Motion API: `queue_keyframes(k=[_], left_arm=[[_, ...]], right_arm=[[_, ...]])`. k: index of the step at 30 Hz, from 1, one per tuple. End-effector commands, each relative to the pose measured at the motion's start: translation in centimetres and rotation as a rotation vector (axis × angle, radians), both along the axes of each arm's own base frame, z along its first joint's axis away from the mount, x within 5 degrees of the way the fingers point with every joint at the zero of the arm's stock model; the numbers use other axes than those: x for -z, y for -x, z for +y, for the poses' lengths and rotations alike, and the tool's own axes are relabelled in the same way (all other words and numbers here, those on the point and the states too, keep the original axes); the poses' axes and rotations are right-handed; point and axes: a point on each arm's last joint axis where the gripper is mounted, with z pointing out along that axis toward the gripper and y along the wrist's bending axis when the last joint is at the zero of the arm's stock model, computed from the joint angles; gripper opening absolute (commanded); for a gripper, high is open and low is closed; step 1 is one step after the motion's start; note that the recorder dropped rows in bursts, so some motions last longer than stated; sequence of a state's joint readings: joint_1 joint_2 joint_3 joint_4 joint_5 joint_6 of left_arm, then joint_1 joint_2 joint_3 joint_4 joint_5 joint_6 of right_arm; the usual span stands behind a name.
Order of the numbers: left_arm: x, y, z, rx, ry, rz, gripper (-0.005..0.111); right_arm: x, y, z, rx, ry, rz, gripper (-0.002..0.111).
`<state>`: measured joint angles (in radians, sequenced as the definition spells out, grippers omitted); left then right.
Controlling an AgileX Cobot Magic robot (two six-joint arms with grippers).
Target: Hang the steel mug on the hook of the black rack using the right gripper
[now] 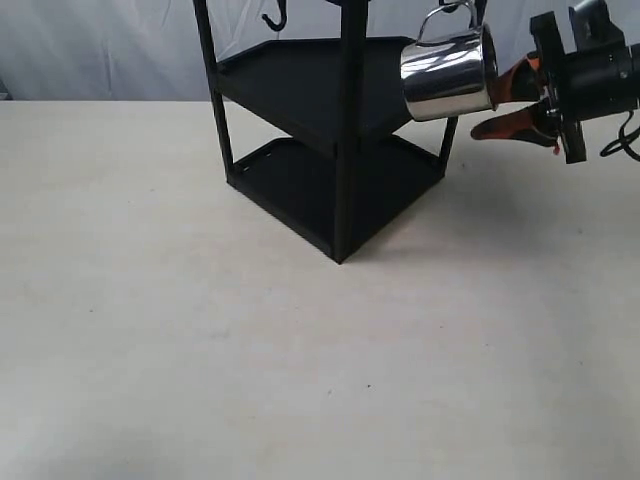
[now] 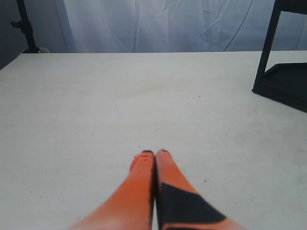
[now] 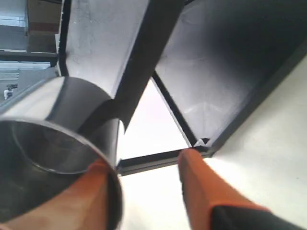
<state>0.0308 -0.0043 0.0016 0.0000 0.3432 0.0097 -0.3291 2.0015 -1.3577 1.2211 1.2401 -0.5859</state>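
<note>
The right gripper (image 1: 497, 105), black with orange-red fingers, stands open around the rim of the small shiny cylindrical steel mug (image 1: 448, 73), one finger (image 3: 72, 201) inside and one outside. Just beyond its fingertips the mug hangs by its thin looped handle (image 1: 447, 18) from the tall matte black rack (image 1: 330, 130). Light, rigid and probably slippery, it is best gripped across the rim wall.
</note>
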Motion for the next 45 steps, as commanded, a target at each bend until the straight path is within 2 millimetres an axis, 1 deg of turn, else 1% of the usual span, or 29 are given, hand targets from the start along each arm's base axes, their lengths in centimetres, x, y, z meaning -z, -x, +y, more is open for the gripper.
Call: queue_keyframes(k=[1,8,14,17,25,30,34,36,37,39,41,42,45], left_arm=[[-0.1,-0.1,0.0,0.004,0.002,-0.011,0.000],[-0.1,-0.1,0.0,0.004,0.002,-0.011,0.000],[-0.1,-0.1,0.0,0.004,0.002,-0.011,0.000],[-0.1,-0.1,0.0,0.004,0.002,-0.011,0.000],[-0.1,-0.1,0.0,0.004,0.002,-0.011,0.000],[-0.1,-0.1,0.0,0.004,0.002,-0.011,0.000],[-0.1,-0.1,0.0,0.004,0.002,-0.011,0.000],[-0.1,-0.1,0.0,0.004,0.002,-0.011,0.000],[-0.1,-0.1,0.0,0.004,0.002,-0.011,0.000],[-0.1,-0.1,0.0,0.004,0.002,-0.011,0.000],[-0.1,-0.1,0.0,0.004,0.002,-0.011,0.000],[-0.1,-0.1,0.0,0.004,0.002,-0.011,0.000],[-0.1,-0.1,0.0,0.004,0.002,-0.011,0.000]], right_arm=[[0.6,0.2,-0.4,0.004,0.037,0.018,0.063],[0.2,0.1,-0.4,0.015,0.023,0.006,0.064],[-2.0,0.4,-0.3,0.039,0.007,-0.050,0.064],[-2.7,0.5,-0.5,0.054,0.001,-0.070,0.064],[-4.0,1.2,-1.7,0.076,0.033,-0.099,0.064],[-5.2,2.0,-3.0,0.109,0.056,-0.125,0.064],[-5.9,3.2,-3.7,0.084,0.166,-0.115,0.063],[-6.6,4.2,-3.7,0.049,0.259,-0.108,0.055],[-7.1,4.8,-3.6,0.042,0.289,-0.108,0.047],[-8.3,6.0,-3.1,0.042,0.308,-0.134,0.027],[-9.9,7.5,-2.4,0.048,0.323,-0.173,0.007],[-10.5,8.2,-2.0,0.049,0.332,-0.189,-0.001],[-12.9,11.3,-0.4,0.051,0.361,-0.259,0.000]])
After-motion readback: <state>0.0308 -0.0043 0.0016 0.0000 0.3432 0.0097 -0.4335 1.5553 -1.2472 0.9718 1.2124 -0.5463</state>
